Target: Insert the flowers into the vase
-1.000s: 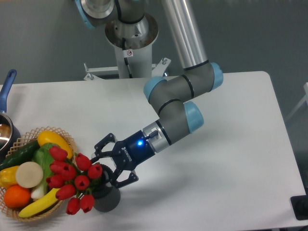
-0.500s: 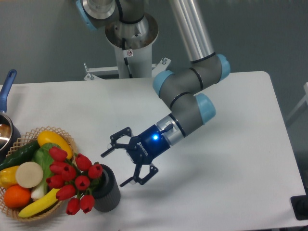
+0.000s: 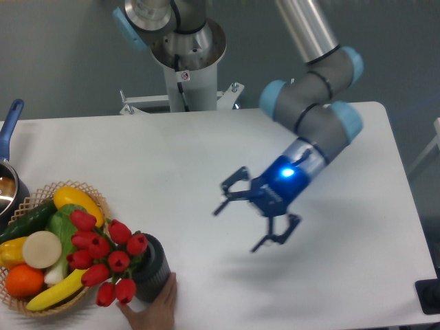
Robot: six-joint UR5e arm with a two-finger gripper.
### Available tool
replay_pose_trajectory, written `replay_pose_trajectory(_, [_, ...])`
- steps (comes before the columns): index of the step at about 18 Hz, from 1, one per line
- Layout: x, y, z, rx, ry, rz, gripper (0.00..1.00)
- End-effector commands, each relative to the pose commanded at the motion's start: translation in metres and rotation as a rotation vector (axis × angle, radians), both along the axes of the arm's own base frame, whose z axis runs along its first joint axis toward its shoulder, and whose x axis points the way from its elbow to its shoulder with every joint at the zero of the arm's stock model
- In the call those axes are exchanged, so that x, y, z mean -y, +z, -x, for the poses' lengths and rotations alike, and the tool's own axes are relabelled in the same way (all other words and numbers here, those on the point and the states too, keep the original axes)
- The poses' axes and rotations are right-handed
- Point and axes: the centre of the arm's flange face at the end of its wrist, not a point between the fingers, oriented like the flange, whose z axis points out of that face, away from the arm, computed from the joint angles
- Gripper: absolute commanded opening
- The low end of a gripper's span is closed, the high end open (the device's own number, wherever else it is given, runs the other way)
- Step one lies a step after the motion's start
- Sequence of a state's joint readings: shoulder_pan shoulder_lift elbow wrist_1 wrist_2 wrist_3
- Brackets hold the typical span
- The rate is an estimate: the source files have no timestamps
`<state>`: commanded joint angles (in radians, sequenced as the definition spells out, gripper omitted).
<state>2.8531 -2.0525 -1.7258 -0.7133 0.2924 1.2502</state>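
A bunch of red tulips, the flowers [image 3: 103, 258], stands with its stems in the vase [image 3: 152, 273], a short dark grey ribbed cylinder near the front left edge of the white tabletop [image 3: 206, 158]. The blooms lean left over the rim of a wicker basket [image 3: 86, 192] of fruit and vegetables. About nine red buds can be counted, in one vase. A human hand [image 3: 155, 311] touches the vase's base from the front edge. The robot's one claw [image 3: 256, 213] hangs well apart to the right, above the tabletop, jaws spread and holding nothing. The insertion looks done; a good finish would be a clear retreat of the arm, away from the tilted blooms. A blue pot handle [image 3: 9, 124] shows at far left.
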Motion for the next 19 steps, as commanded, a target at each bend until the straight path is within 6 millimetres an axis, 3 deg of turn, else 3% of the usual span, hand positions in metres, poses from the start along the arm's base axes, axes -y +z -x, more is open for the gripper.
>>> replay_pose_trajectory(4, [0.017,0.011,0.030,-0.183,0.107,0.317,1.00])
replay_pose_trajectory(6, [0.026,0.005,0.038,-0.297,0.151,0.537,1.00])
replay_pose_trajectory(8, [0.016,-0.003,0.032,-0.387,0.127,0.666,1.00])
replay_pose_trajectory(11, [0.016,-0.009,0.034,-0.466,0.149,0.865,1.00])
replay_pose_trajectory(15, [0.014,-0.014,0.030,-0.499,0.150,0.957,1.00])
replay_pose_trajectory(19, [-0.013,-0.022,0.002,-0.569,0.113,1.088,1.00])
